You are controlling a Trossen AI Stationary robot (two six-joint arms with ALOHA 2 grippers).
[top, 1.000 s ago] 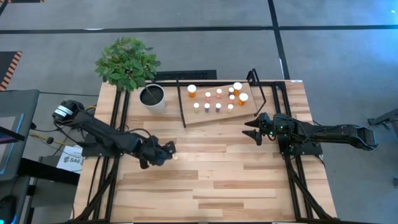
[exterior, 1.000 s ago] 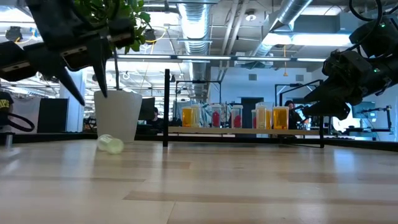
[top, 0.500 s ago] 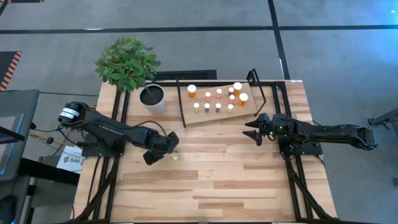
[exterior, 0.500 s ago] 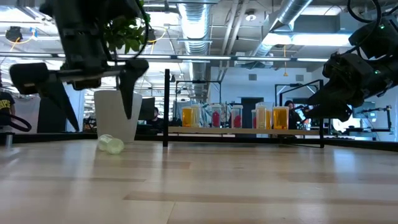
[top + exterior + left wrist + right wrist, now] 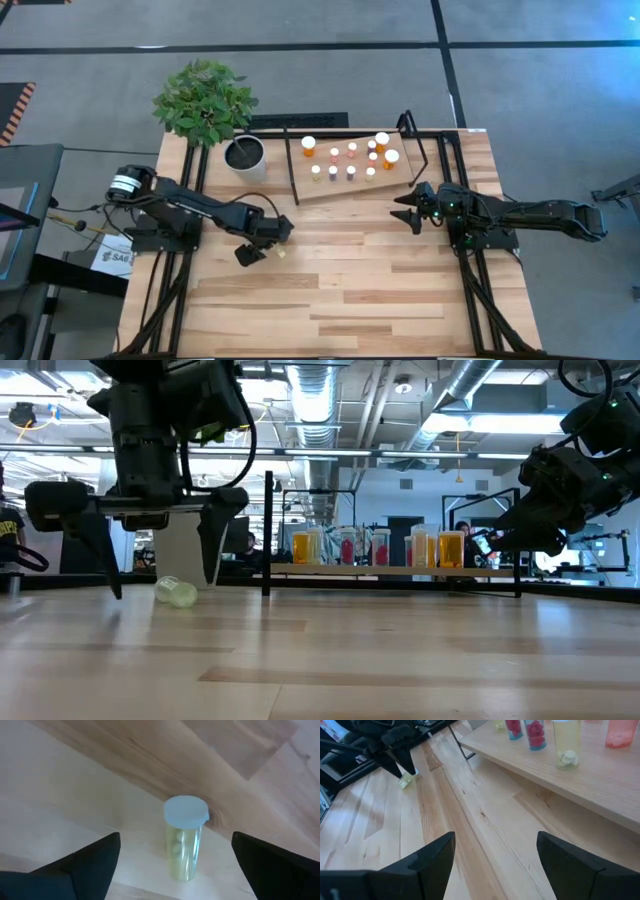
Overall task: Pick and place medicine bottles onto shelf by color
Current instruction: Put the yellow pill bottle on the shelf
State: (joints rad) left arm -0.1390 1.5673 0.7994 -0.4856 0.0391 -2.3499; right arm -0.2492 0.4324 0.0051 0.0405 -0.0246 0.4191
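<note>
A pale yellow-green medicine bottle (image 5: pixel 183 847) with a white cap lies on its side on the tabletop, left of centre (image 5: pixel 281 253) (image 5: pixel 178 592). My left gripper (image 5: pixel 176 837) (image 5: pixel 265 244) (image 5: pixel 163 588) points down over it, open wide, one finger on either side, touching nothing. Several orange, pinkish-red and pale bottles stand upright on the shelf (image 5: pixel 345 183) (image 5: pixel 400 571) at the far middle. My right gripper (image 5: pixel 404 212) (image 5: pixel 496 836) waits open just in front of the shelf's near right corner, holding nothing.
A white pot (image 5: pixel 246 157) (image 5: pixel 188 540) with a leafy plant stands left of the shelf, behind the lying bottle. Black uprights (image 5: pixel 292 170) frame the shelf's ends. Bare planks stretch across the near half of the table (image 5: pixel 340 300).
My left gripper has come down and toward the right over the lying bottle, has rolled about its axis, and has opened from a narrow gap to a wide one. Its fingers now reach down on both sides of the bottle, which has stayed where it was.
</note>
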